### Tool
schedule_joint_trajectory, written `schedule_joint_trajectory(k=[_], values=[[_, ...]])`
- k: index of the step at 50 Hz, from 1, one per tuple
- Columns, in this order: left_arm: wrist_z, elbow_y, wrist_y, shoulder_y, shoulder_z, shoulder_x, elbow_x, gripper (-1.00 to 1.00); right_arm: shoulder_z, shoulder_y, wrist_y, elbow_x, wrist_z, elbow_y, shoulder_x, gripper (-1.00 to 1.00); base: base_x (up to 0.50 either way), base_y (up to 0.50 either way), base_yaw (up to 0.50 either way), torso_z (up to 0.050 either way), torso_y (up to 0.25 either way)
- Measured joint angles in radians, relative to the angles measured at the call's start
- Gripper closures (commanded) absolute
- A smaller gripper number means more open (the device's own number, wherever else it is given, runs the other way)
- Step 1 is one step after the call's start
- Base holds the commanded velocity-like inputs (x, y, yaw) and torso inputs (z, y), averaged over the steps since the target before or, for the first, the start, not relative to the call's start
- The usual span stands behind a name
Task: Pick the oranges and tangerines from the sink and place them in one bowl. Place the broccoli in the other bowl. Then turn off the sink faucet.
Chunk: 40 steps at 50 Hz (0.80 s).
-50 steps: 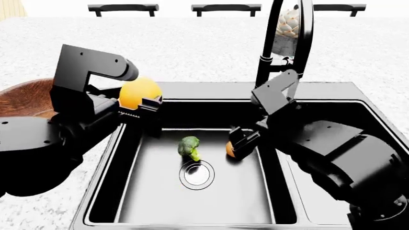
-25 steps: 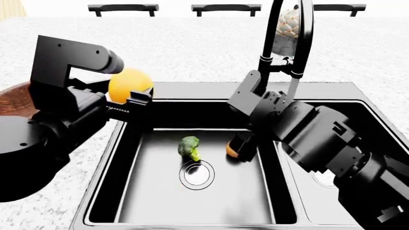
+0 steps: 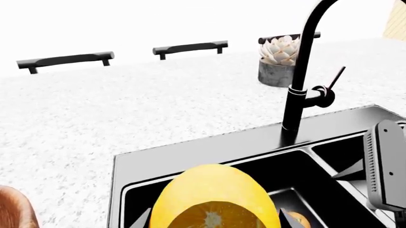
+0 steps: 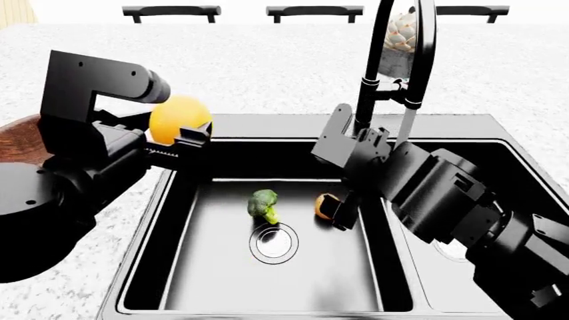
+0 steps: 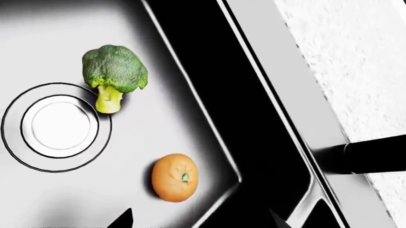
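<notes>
My left gripper (image 4: 183, 132) is shut on the smooth yellow-orange orange (image 4: 180, 117), held above the sink's (image 4: 266, 127) left rim; the left wrist view shows the orange (image 3: 212, 197) filling the gap in that gripper (image 3: 216, 219). The brown wooden bowl (image 4: 20, 137) lies just left of that arm. In the left basin, the deeper orange tangerine (image 4: 324, 205) and the broccoli (image 4: 263, 203) rest on the floor. My right gripper (image 4: 345, 213) hangs open right beside the tangerine (image 5: 174, 176), with nothing inside the right gripper (image 5: 199, 221). The broccoli (image 5: 114, 71) lies by the drain. The black faucet (image 4: 369, 87) rises behind. The white bowl is out of view.
A round silver drain (image 4: 274, 243) sits mid-basin. A potted succulent (image 3: 278, 59) stands on the speckled counter behind the faucet (image 3: 303, 66). Black chair backs (image 4: 170, 11) line the far counter edge. The right arm spans the sink divider.
The left arm carried the orange up and leftward toward the sink's left rim. The right arm swung round and its gripper drew back off the tangerine, which stayed on the basin floor.
</notes>
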Motion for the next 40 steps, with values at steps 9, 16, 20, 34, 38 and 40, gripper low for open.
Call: schedule_joint_trajectory(k=[9, 16, 20, 34, 38, 40], values=[[0.004, -0.003, 0.003, -0.004, 0.006, 0.001, 0.003, 1.00, -0.007, 0.003, 0.000, 0.000, -0.006, 0.002, 0.000, -1.00, 0.00, 0.00, 0.00, 0.000, 0.001], [0.009, -0.002, 0.007, 0.000, 0.008, 0.000, 0.006, 1.00, -0.013, 0.006, -0.001, 0.000, -0.012, 0.003, 0.000, -1.00, 0.00, 0.00, 0.00, 0.000, 0.000], [0.014, -0.001, 0.010, 0.005, 0.006, -0.004, 0.008, 1.00, -0.016, 0.007, -0.003, -0.001, -0.015, 0.004, 0.001, -1.00, 0.00, 0.00, 0.00, 0.000, 0.000], [0.028, -0.001, 0.021, 0.019, 0.009, -0.005, 0.023, 1.00, -0.021, 0.009, -0.002, 0.000, -0.020, 0.005, 0.001, -1.00, 0.00, 0.00, 0.00, 0.000, 0.000], [0.030, -0.002, 0.023, 0.018, 0.011, -0.005, 0.025, 1.00, -0.022, 0.009, -0.002, 0.001, -0.021, 0.005, 0.001, -1.00, 0.13, 0.00, 0.00, 0.000, 0.000], [0.030, -0.003, 0.023, 0.017, 0.013, -0.005, 0.026, 1.00, -0.022, 0.009, -0.002, 0.002, -0.022, 0.005, 0.001, -1.00, 0.17, 0.00, 0.00, 0.000, 0.000]])
